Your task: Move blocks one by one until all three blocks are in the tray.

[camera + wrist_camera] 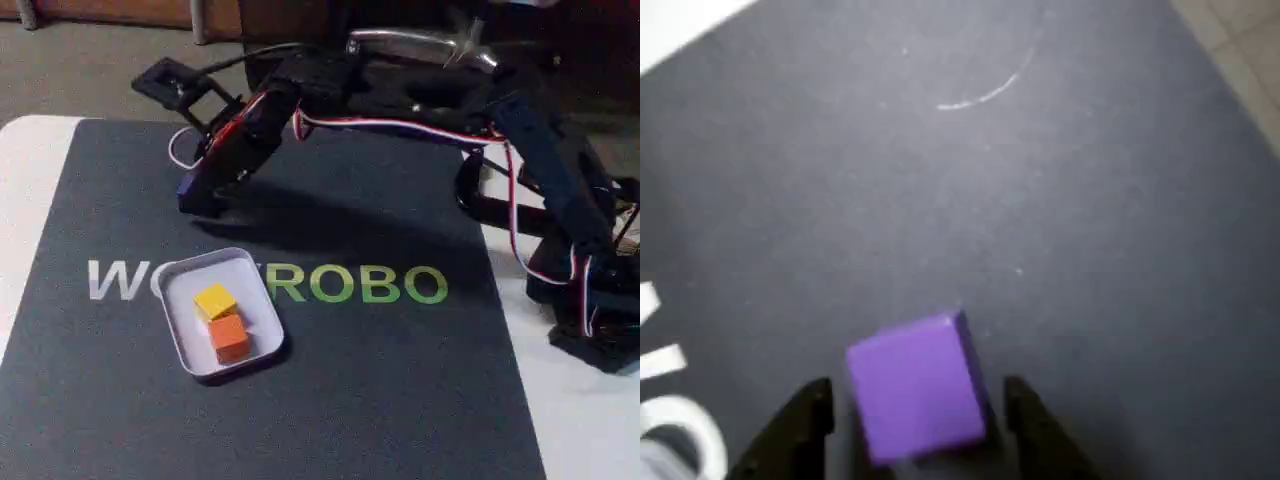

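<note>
Blocks: two of the three already lie in the tray (188,345). The yellow block (214,300) sits toward the tray's far end and the orange block (231,338) touches it on the near side. That leaves the purple block (918,388), which rests on the dark mat (400,400) beyond the tray's far rim, in the fixed view. In the wrist view it sits between the jaws of the gripper (915,425), which stand spread, a narrow gap on each side, not yet clenched. By my reading the last pickup is under way; grasp, carry and drop remain.
</note>
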Available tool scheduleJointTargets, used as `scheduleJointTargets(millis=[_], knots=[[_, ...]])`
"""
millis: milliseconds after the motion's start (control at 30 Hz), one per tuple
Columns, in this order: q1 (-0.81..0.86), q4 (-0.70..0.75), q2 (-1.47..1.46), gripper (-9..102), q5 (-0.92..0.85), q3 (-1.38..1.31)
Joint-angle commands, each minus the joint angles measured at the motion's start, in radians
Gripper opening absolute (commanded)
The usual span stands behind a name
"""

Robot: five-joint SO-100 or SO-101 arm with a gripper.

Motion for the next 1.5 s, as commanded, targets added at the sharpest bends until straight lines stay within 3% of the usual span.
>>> scheduleJointTargets(millis=[0,200,467,667,967,1100,1467], knots=[[0.005,0.002,-0.008,19,-0.005,-0.091],[0.002,0.003,-0.025,11,0.002,-0.118],[-0.005,0.006,-0.011,-8,0.017,-0.124],[-0.037,0.103,0.091,-8,0.040,-0.124],[-0.153,0.500,0.325,-8,-0.048,-0.123],[-0.204,0.607,0.371,-8,-0.126,-0.117],[-0.255,0.604,0.345,-8,-0.155,-0.124]])
